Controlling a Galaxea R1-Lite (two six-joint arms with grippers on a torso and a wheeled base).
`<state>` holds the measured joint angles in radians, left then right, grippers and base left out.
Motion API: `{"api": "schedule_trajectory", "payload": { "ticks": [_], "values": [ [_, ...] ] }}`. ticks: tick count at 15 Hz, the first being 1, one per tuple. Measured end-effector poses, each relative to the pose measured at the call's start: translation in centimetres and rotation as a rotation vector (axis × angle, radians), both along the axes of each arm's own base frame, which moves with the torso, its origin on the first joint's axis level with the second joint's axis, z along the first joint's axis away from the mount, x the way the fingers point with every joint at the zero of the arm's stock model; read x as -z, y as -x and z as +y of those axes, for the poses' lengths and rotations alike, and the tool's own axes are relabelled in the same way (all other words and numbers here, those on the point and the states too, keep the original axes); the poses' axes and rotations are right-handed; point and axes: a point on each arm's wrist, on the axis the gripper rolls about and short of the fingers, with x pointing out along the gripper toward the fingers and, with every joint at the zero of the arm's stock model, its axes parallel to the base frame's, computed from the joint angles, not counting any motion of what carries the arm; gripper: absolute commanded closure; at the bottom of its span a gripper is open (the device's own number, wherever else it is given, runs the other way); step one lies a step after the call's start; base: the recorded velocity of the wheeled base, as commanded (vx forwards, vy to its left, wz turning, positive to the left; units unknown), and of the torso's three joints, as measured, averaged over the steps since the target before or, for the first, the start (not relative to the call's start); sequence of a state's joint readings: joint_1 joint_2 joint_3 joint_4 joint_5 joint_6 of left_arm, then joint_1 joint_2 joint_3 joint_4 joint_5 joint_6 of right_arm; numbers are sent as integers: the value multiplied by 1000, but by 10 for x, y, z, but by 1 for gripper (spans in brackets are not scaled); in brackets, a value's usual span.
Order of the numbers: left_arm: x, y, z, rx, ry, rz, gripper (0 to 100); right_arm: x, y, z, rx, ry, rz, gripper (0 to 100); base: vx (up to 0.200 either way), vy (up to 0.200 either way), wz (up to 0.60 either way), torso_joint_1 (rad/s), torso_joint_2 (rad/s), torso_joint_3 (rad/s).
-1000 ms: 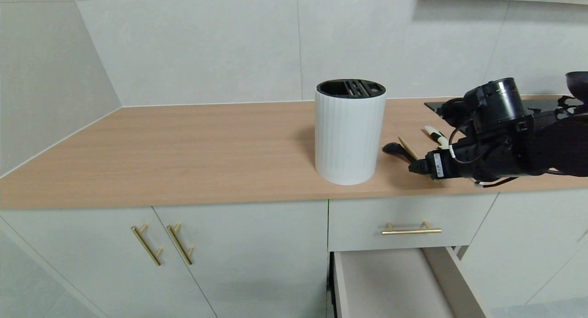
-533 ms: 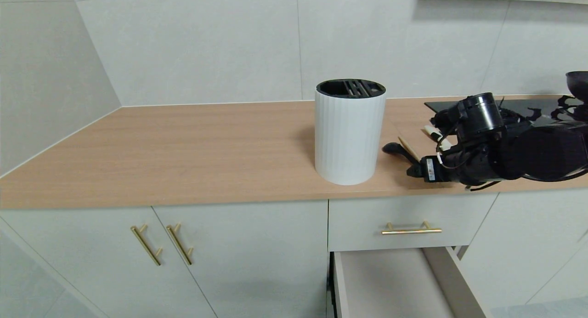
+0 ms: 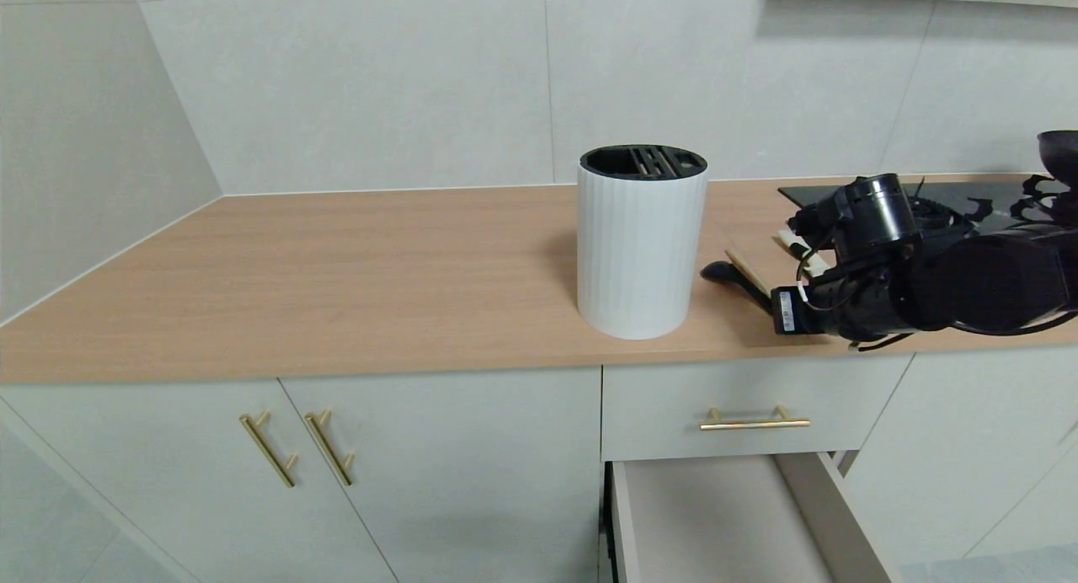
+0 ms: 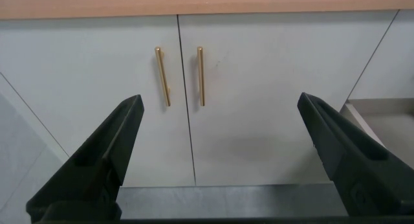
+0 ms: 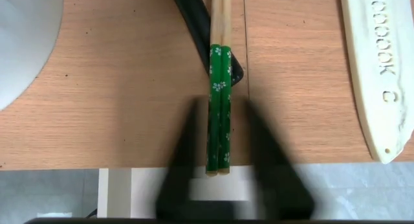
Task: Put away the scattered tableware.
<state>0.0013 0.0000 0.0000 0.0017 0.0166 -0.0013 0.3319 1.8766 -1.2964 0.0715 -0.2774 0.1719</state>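
Chopsticks [image 5: 218, 114], 2 of them side by side with green flowered ends, lay on the wooden counter [image 3: 337, 271] just right of the white holder [image 3: 640, 246]; their green ends reached the counter's front edge, and their pale shafts ran back across the handle of a black spoon [image 5: 197, 30]. The right gripper [image 5: 222, 120] sat low at that front edge with its jaws closing, 1 finger [image 5: 184, 146] on each side of the green ends; a narrow strip of counter showed between each finger and the sticks, so the jaws straddled the pair without gripping it. In the head view the right gripper [image 3: 779, 309] pointed toward the holder, with the spoon's round head [image 3: 717, 271] between the 2. A white utensil [image 5: 378, 75] lay on the counter beside the chopsticks, on the side away from the holder, apart from them. The holder stood upright, its black slotted top facing up. Below the counter a drawer [image 3: 716, 516] stood pulled out. The left gripper [image 4: 220, 101] hung low in front of the cupboard doors [image 4: 194, 140] with their 2 gold handles [image 4: 162, 75]; its jaws were spread wide with nothing between them.
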Motion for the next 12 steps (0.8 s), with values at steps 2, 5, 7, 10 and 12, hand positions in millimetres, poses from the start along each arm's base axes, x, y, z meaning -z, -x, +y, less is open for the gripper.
{"api": "schedule_trajectory", "payload": {
  "ticks": [2, 5, 7, 10, 12],
  "values": [
    [0, 0, 0, 0, 0, 0, 0, -1, 1, -1, 1, 0, 0, 100, 0, 0, 0, 0, 0, 0],
    [0, 0, 0, 0, 0, 0, 0, -7, 6, -2, 0, -4, -12, 100, 0, 0, 0, 0, 0, 0],
    [0, 0, 0, 0, 0, 0, 0, -18, 18, -5, -6, -13, -37, 100, 0, 0, 0, 0, 0, 0],
    [0, 0, 0, 0, 0, 0, 0, -36, 47, -10, -27, -31, -71, 100, 0, 0, 0, 0, 0, 0],
    [0, 0, 0, 0, 0, 0, 0, -40, 74, -15, -48, -28, -50, 100, 0, 0, 0, 0, 0, 0]
  ]
}}
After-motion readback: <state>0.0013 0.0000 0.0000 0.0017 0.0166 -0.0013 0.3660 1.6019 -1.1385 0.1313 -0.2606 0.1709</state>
